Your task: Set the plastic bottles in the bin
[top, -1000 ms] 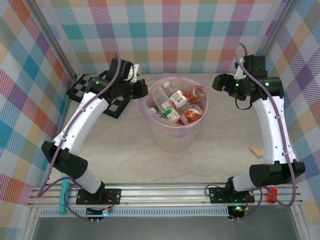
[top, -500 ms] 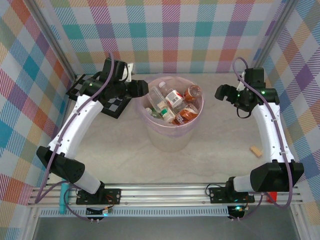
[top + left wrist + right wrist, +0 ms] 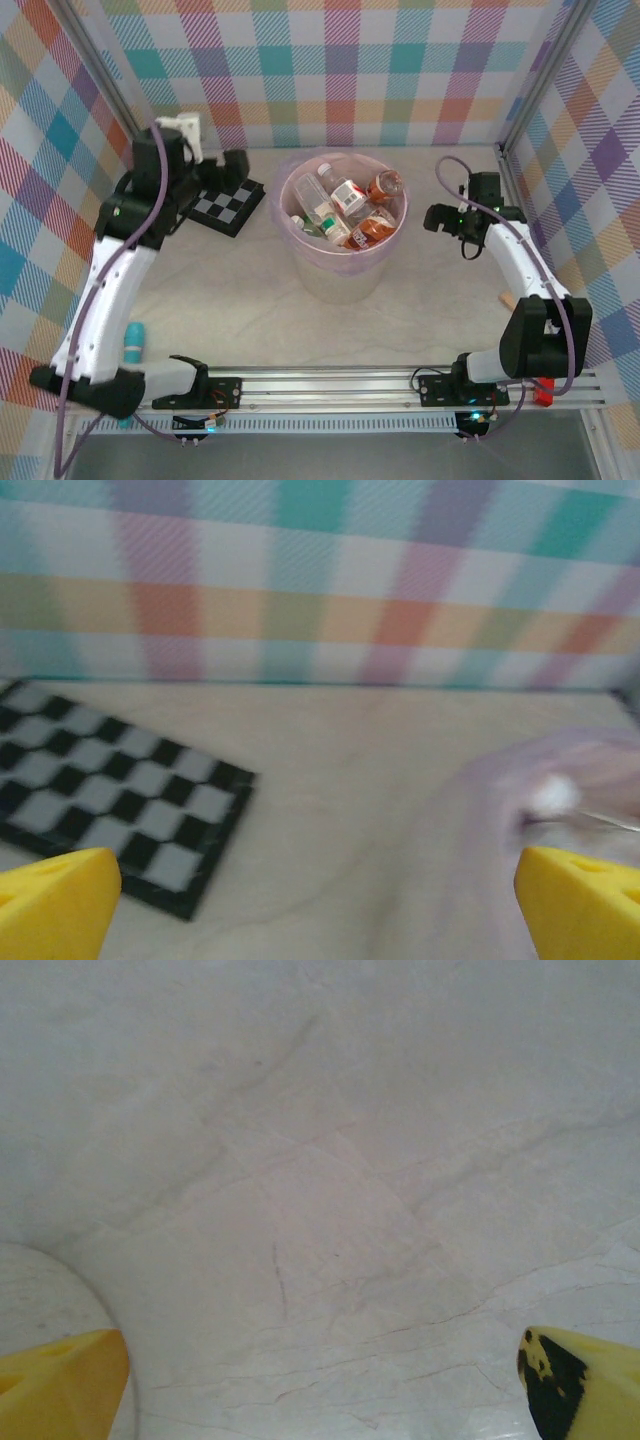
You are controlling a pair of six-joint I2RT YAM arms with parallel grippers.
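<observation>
Both grippers are empty, jaws spread wide. The left gripper (image 3: pixel 320 915) shows its yellow fingertips (image 3: pixel 55 905) at the two lower corners of its wrist view with nothing between them. The right gripper (image 3: pixel 320 1390) shows the same over the bare table (image 3: pixel 320 1160).

From above, the left one hangs at about ten o'clock of the bin (image 3: pixel 345 285), over the far edge of the checkerboard (image 3: pixel 225 208). The right one sits at three o'clock of the bin, apart from its rim.

The plastic bottles (image 3: pixel 350 205) lie heaped inside the bin, clear ones mixed with red and orange labels. No bottle is visible on the open table around it. A small tan piece (image 3: pixel 507 299) lies at four o'clock, beside the right arm; it is not part of the job.

My judgement is that the dropping step is over and the task is at or near its end. The next move calls for a look round the table edges for any stray bottle. A teal object (image 3: pixel 133 345) at seven o'clock by the left arm is too unclear to name. If nothing is left, both arms can draw back towards six o'clock
</observation>
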